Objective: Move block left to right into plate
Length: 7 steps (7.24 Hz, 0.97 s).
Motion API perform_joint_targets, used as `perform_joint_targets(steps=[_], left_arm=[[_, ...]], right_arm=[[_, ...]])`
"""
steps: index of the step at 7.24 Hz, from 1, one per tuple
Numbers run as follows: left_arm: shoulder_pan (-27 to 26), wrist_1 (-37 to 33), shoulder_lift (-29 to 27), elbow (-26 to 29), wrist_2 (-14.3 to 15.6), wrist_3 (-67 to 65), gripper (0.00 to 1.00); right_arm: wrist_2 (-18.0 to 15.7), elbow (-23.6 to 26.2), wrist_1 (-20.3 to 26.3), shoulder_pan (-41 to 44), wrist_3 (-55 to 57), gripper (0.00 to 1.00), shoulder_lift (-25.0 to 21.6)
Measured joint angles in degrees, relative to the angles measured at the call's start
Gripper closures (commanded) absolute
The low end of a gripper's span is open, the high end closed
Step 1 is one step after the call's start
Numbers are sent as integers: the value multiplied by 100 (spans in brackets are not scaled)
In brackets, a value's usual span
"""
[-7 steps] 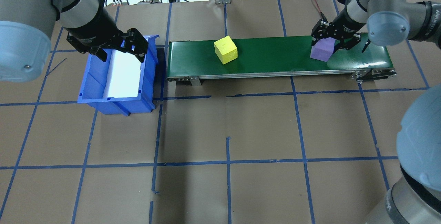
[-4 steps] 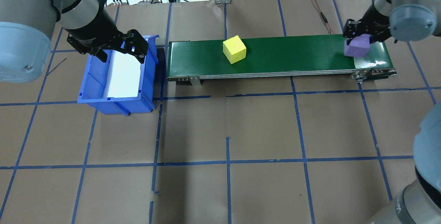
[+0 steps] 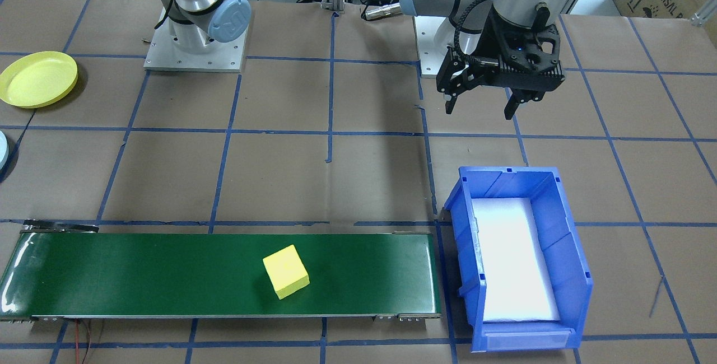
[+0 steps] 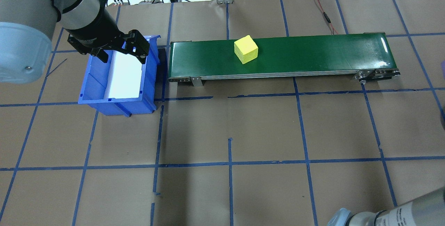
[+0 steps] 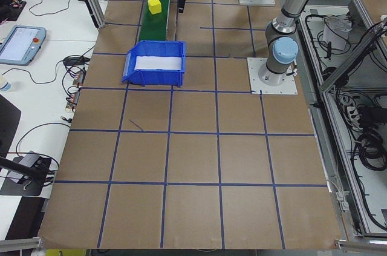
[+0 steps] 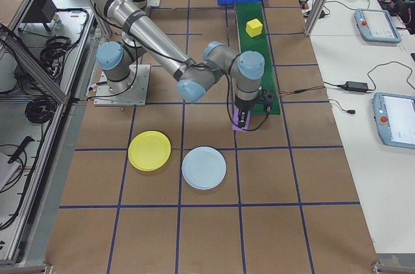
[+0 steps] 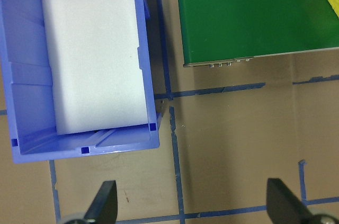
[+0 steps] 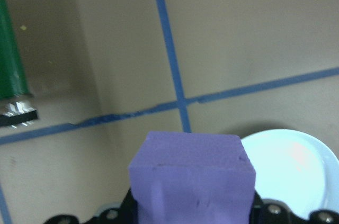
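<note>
Carrying the purple block [image 8: 192, 173] pinched, my right tool [image 6: 241, 120] has left the conveyor [image 4: 278, 54]; left tool [image 3: 483, 107] hangs spread.

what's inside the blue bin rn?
The blue bin holds only a white foam pad covering most of its floor; no block lies on it. What is under the pad cannot be seen. The left gripper hangs open beside the bin, holding nothing.
</note>
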Motion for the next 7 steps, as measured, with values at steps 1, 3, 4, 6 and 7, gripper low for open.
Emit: perform_joint_targets(steps=[1,3,4,6,7], left_arm=[[0,0,0,-3,0,-2,0],[9,7,0,-20,-22,-2,0],[9,9,0,-23,-29,-2,0],[-1,5,0,-16,-31,-3,0],[-8,4,0,-12,-36,-4,0]], right_arm=[[-57,256,-86,-521,-392,76,14],[-95,694,-554,-1103,-778,0,124],[-127,764,-655,-1179,-822,0,220],[-194,769,-668,-1209,-825,0,245],[-194,721,-636,-1152,-762,0,143]])
